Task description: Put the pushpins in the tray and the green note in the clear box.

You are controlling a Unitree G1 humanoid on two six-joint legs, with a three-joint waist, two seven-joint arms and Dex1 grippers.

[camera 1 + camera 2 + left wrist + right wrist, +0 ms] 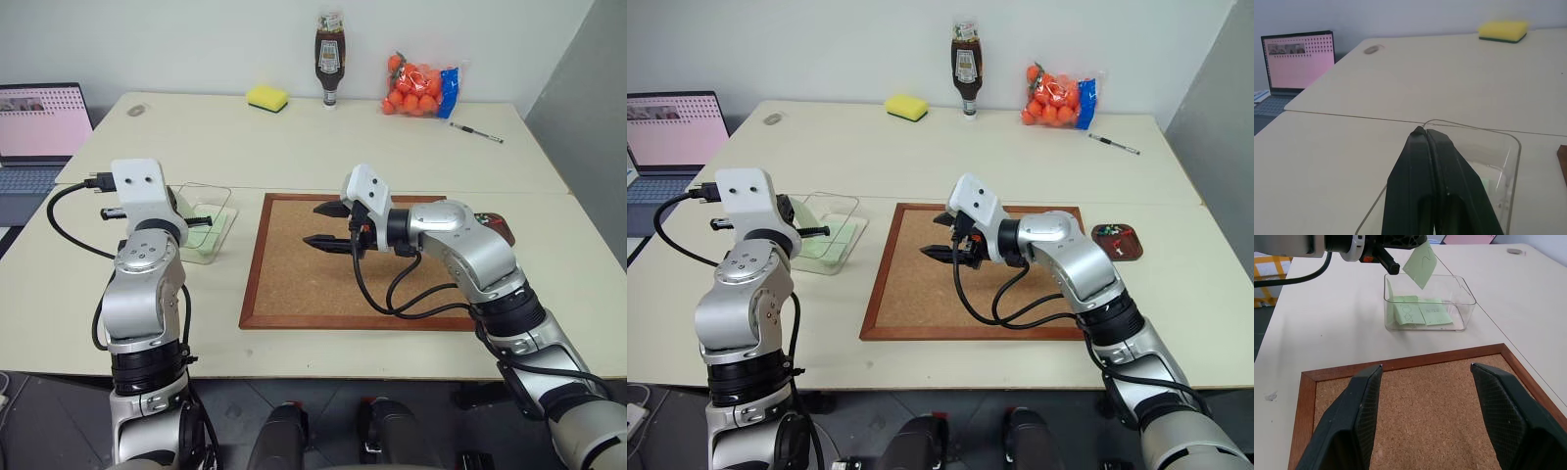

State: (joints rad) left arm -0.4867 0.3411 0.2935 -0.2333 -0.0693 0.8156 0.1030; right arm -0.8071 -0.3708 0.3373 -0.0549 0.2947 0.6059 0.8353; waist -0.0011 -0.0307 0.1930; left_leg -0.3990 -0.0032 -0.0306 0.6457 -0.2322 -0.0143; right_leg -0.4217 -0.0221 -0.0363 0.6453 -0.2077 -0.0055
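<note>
We take this for an office or lab test room — plain pale worktops (323,147) pushed together against a bare white wall, an open laptop (39,132) showing a pink screen, a stray black pen (477,133) and a wood-framed cork pinboard (294,269).

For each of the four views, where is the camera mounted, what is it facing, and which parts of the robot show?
Left eye and right eye views: head, looking down over both arms at the wood-framed cork board and transparent shallow plastic box.
Left wrist view: along the shut left gripper above that clear box.
Right wrist view: between the open right gripper fingers, over the board, toward the box and left gripper pinching a pale green paper note.
Shared: the box.
</note>
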